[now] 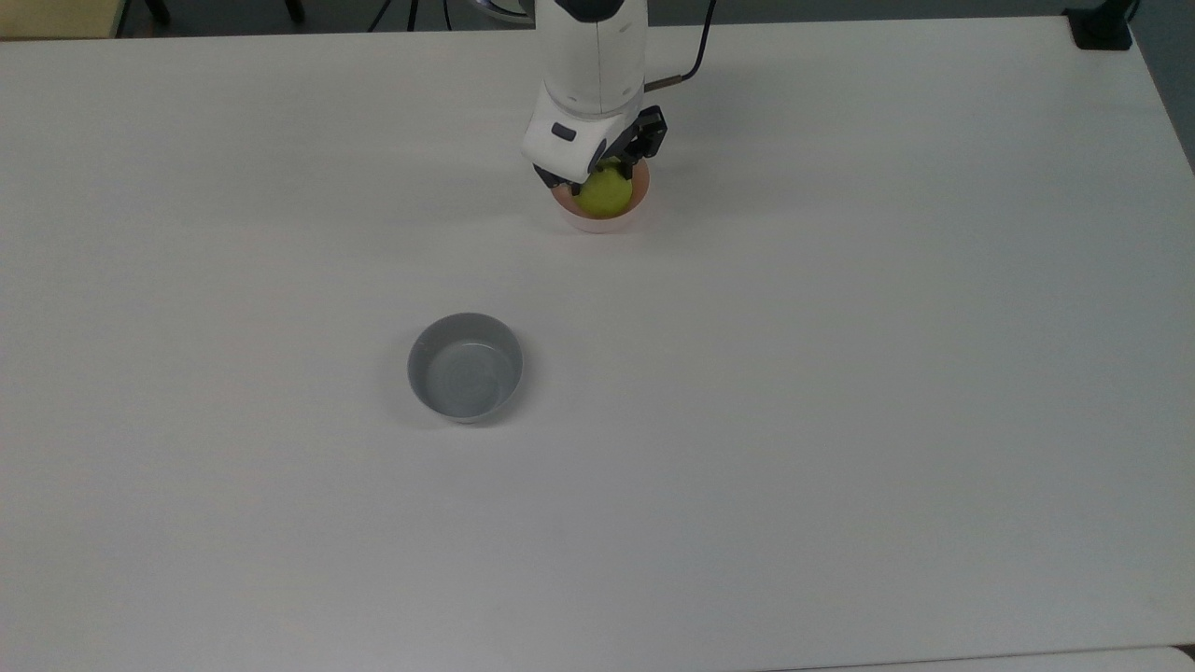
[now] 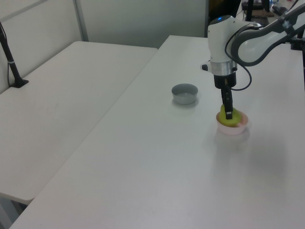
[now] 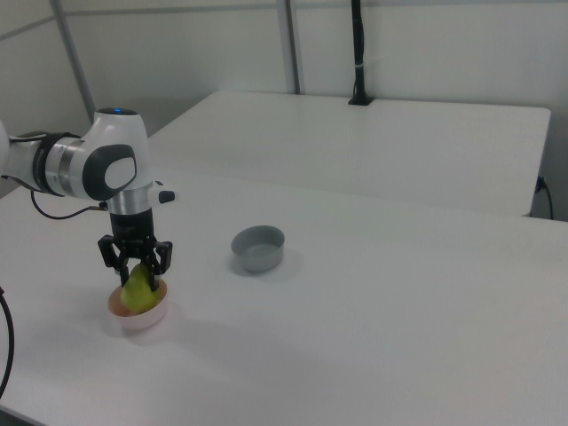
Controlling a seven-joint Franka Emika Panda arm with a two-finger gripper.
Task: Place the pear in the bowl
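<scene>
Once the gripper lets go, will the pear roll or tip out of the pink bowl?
Probably not: the pear sits low inside the bowl, whose rim should catch its rounded body. It may lean, since it stands taller than the rim. The small bowl could slide if nudged.

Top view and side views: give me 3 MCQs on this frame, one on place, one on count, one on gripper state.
1. Where is the pear?
A. On the table beside the grey bowl
B. Down in the pink bowl
C. In the grey bowl

2. How many bowls are on the table?
A. One
B. Two
C. Three

3. What is the gripper doing?
A. Shut on the pear
B. Open, far above the table
C. Shut on the grey bowl's rim

Key:
1 B: the pear sits within the rim of the pink bowl.
2 B: only the pink bowl and the grey bowl stand there.
3 A: the gripper has its fingers on either side of the pear in the right view.
</scene>
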